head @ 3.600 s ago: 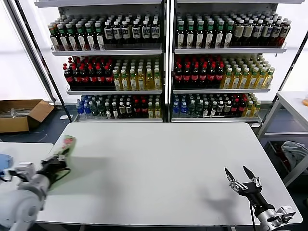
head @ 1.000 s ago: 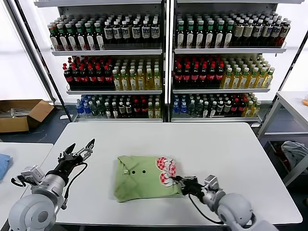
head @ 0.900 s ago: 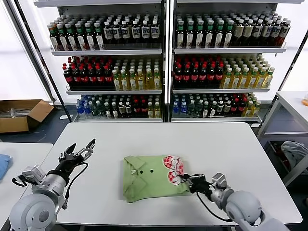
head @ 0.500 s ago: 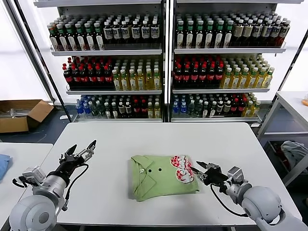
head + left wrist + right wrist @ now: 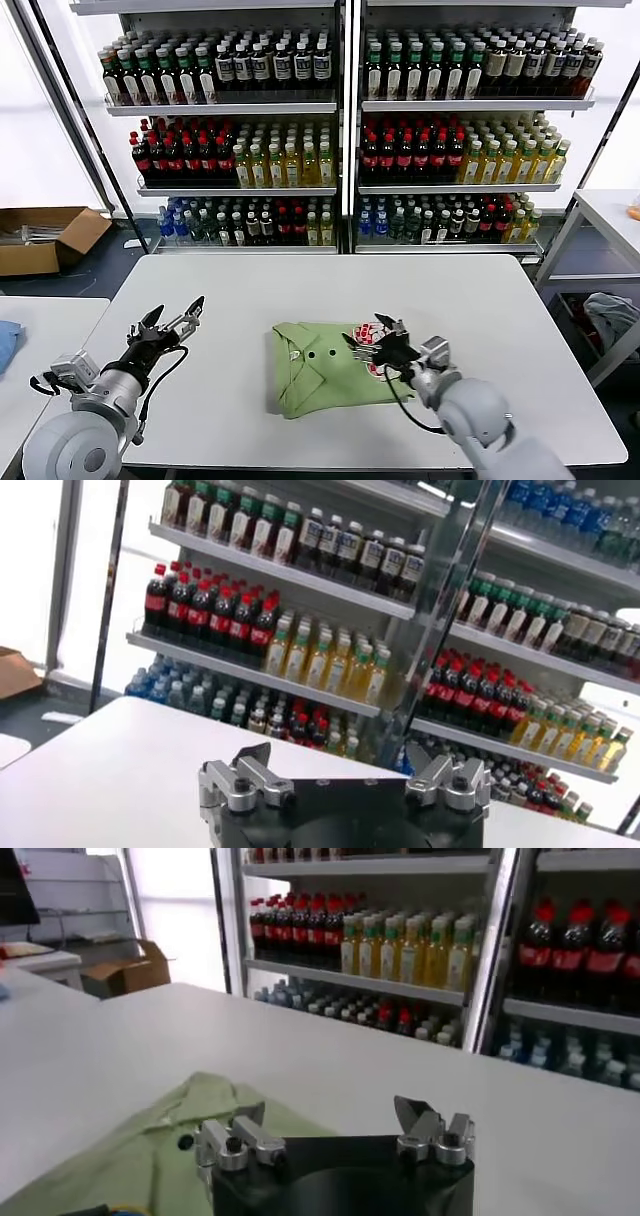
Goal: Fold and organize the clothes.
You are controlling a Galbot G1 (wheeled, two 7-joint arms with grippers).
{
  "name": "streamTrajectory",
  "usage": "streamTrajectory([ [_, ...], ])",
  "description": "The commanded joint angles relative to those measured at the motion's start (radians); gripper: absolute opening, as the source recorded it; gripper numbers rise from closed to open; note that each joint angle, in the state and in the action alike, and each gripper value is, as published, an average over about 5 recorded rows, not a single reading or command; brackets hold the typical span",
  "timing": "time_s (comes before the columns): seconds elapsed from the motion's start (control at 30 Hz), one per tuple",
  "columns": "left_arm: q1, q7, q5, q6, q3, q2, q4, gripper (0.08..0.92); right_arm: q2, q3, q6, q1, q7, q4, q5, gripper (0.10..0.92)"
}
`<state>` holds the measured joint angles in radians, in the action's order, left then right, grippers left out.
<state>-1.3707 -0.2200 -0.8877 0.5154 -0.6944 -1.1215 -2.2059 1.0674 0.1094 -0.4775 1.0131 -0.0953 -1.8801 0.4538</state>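
The light green polo shirt (image 5: 318, 368) lies folded in a rough rectangle on the middle of the white table (image 5: 300, 290), collar toward the left. My right gripper (image 5: 374, 338) is open and hovers over the shirt's right part, hiding most of the red-and-white print. In the right wrist view its gripper (image 5: 330, 1120) holds nothing, and the shirt (image 5: 165, 1153) lies below and to one side. My left gripper (image 5: 172, 322) is open and empty above the table, well left of the shirt. The left wrist view shows that gripper (image 5: 336, 765) facing the shelves.
Shelves full of bottles (image 5: 340, 130) stand behind the table. A cardboard box (image 5: 45, 235) lies on the floor at far left. A blue cloth (image 5: 5, 342) lies on a side table on the left. A grey-white bundle (image 5: 615, 315) sits low at the right.
The right gripper dragged the folded shirt to the right, let go of it, and has moved back left over the print, open. The left gripper has moved across and slightly up.
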Motion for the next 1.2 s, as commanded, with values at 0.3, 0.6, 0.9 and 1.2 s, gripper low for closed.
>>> streamTrajectory([
  [0.3,0.005,0.006,0.001,-0.001,0.011,-0.014,0.014,0.823,0.132,-0.255,-0.102,-0.067,0.055,0.06,-0.153,0.823],
  [0.6,0.012,0.008,0.005,-0.002,0.023,-0.018,0.011,0.823,0.12,-0.155,-0.023,-0.041,0.099,-0.093,-0.082,0.823],
  [0.9,-0.033,0.097,0.045,-0.031,-0.061,-0.007,0.005,0.823,0.008,0.203,0.208,0.101,0.048,-0.171,-0.06,0.823],
  [1.2,-0.099,0.242,0.164,-0.094,-0.117,-0.072,-0.008,0.823,0.036,0.597,0.265,0.425,-0.063,-0.244,0.003,0.823],
])
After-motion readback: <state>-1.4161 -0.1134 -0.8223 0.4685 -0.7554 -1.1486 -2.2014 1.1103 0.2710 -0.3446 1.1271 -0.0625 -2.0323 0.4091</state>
